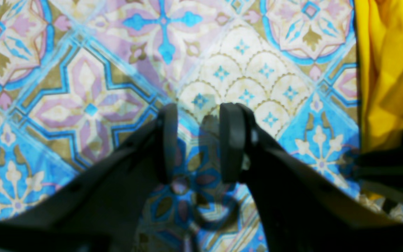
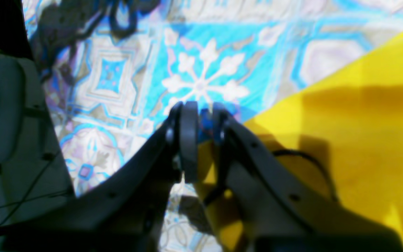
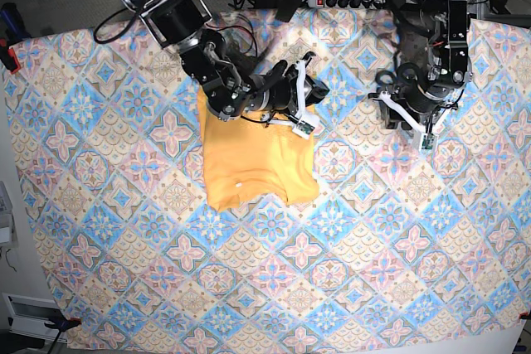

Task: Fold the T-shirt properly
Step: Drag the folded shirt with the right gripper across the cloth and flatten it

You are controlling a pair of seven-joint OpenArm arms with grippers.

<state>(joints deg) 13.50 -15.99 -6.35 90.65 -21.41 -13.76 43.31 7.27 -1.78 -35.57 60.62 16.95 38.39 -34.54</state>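
Observation:
The T-shirt [image 3: 249, 163] lies partly folded on the tablecloth left of centre, pale orange-yellow. My right gripper [image 3: 299, 104] is over the shirt's upper right corner. In the right wrist view the right gripper [image 2: 203, 129] is almost closed, with yellow shirt cloth [image 2: 355, 140] between its fingers. My left gripper [image 3: 408, 122] is over the tablecloth to the right, apart from the shirt. In the left wrist view the left gripper [image 1: 198, 140] is open and empty, with the shirt [image 1: 390, 70] at the right edge.
The blue-and-pink patterned tablecloth [image 3: 348, 246] covers the table. A power strip [image 3: 340, 2] and cables lie at the front left corner. A red clamp [image 3: 8, 60] holds the cloth at the left edge. A dark cable [image 1: 390, 164] hangs near the shirt.

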